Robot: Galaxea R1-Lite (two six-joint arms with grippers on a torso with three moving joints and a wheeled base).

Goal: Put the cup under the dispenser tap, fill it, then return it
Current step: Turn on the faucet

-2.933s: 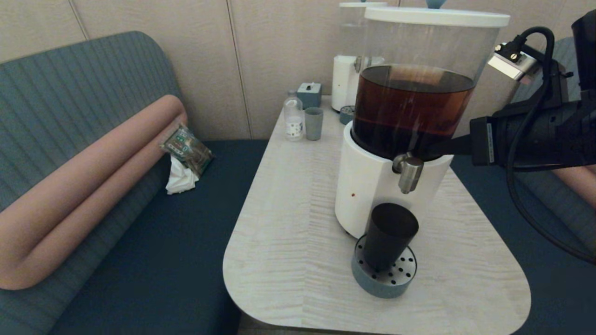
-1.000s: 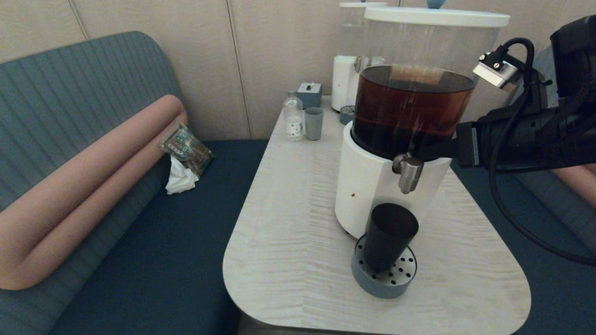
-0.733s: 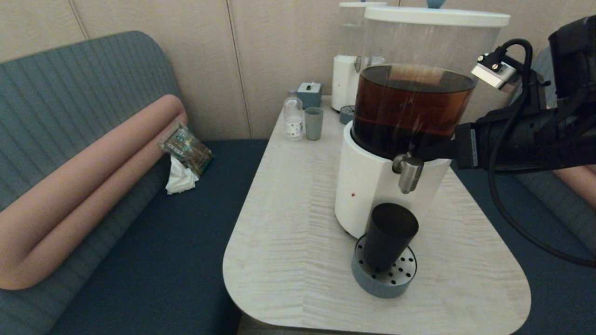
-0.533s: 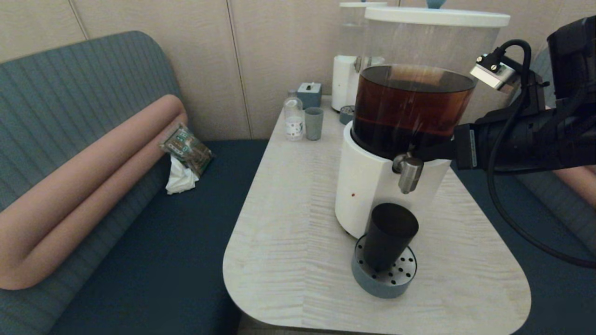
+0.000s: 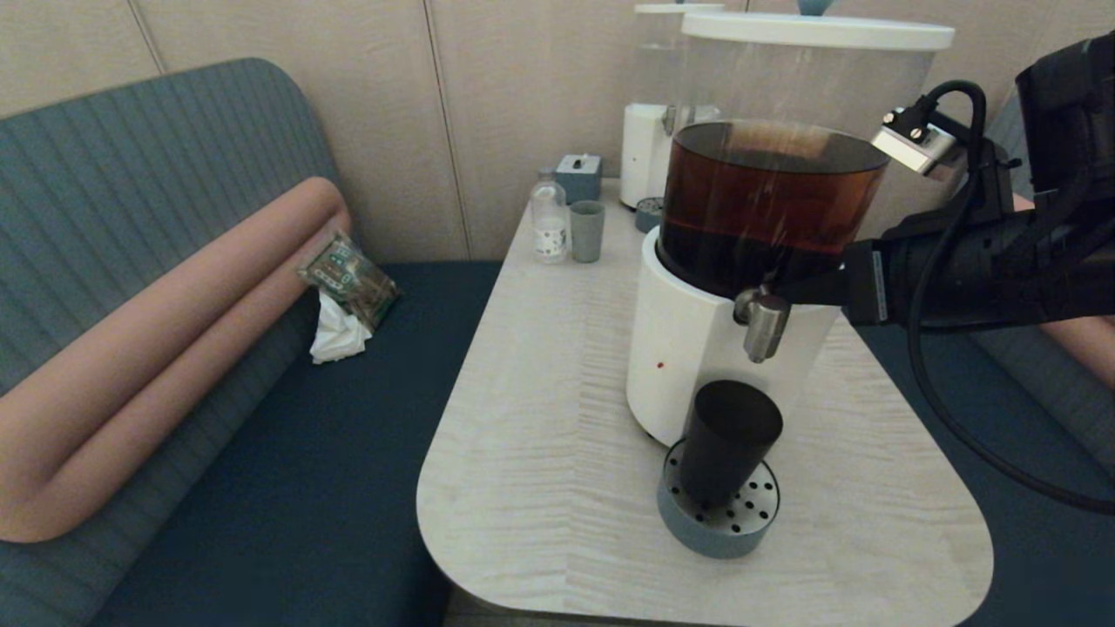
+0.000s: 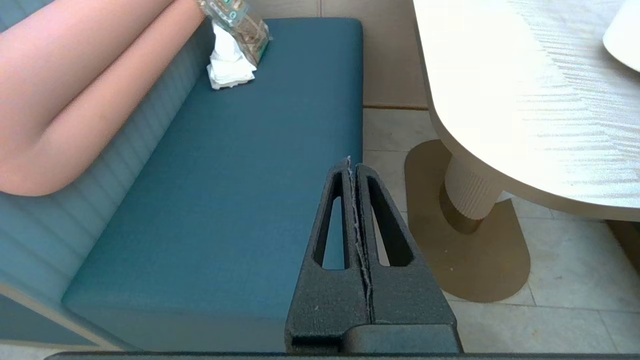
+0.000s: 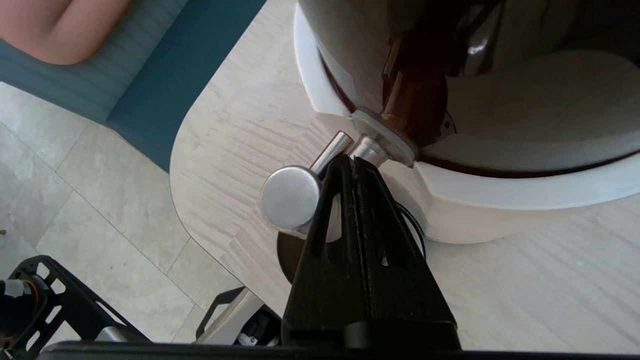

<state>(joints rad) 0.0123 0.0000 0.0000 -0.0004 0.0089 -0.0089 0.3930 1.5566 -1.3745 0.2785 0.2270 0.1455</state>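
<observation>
Right gripper (image 7: pixel 353 165): fingers pressed together, nothing between them; tips at the tap (image 7: pixel 292 197), against the lever just beside its round cap.
Tap (image 5: pixel 764 324): on the white base of the dispenser (image 5: pixel 697 348), directly above the cup.
Cup (image 5: pixel 728 440): upright on the drip tray (image 5: pixel 710 527), below the tap, touched by no gripper.
Left gripper (image 6: pixel 354 175): fingers closed flat together, empty; parked above the bench seat (image 6: pixel 225 200), beside the table (image 6: pixel 525 125).
</observation>
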